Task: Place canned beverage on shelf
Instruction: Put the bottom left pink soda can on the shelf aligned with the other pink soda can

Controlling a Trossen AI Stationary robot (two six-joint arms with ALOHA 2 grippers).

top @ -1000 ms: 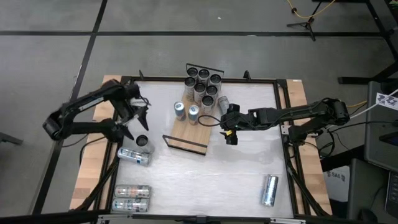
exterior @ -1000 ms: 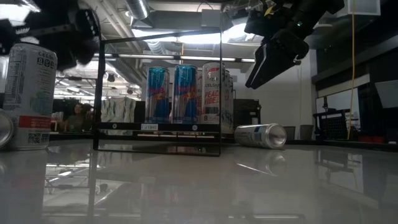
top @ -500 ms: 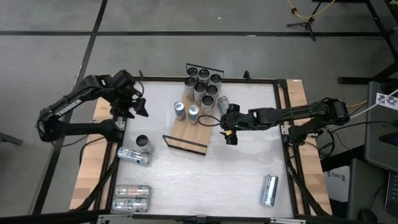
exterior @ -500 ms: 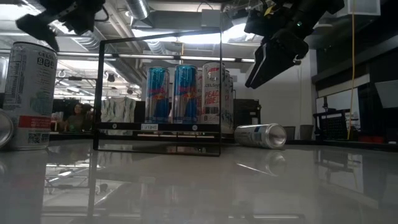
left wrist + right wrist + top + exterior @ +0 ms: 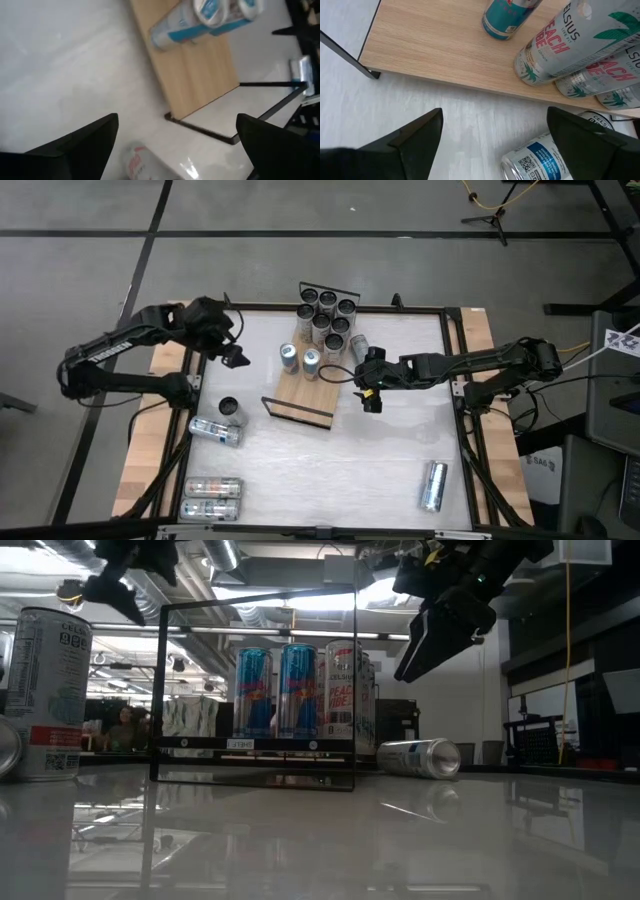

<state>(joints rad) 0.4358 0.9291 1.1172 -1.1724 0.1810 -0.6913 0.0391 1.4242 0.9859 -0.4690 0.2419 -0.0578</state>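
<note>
Hovering beside shelf [image 5: 305,385], right claw [image 5: 368,392] wide open, empty, above fallen can [image 5: 542,161] lying on desk [image 5: 330,470] just off shelf edge. Left claw [image 5: 232,355] open, empty, raised. Can rigid, smooth, rolls easily; grip mid-body across sides.

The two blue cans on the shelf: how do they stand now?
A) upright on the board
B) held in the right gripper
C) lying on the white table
A: the low view shows the two blue cans upright, side by side on the shelf.
</note>
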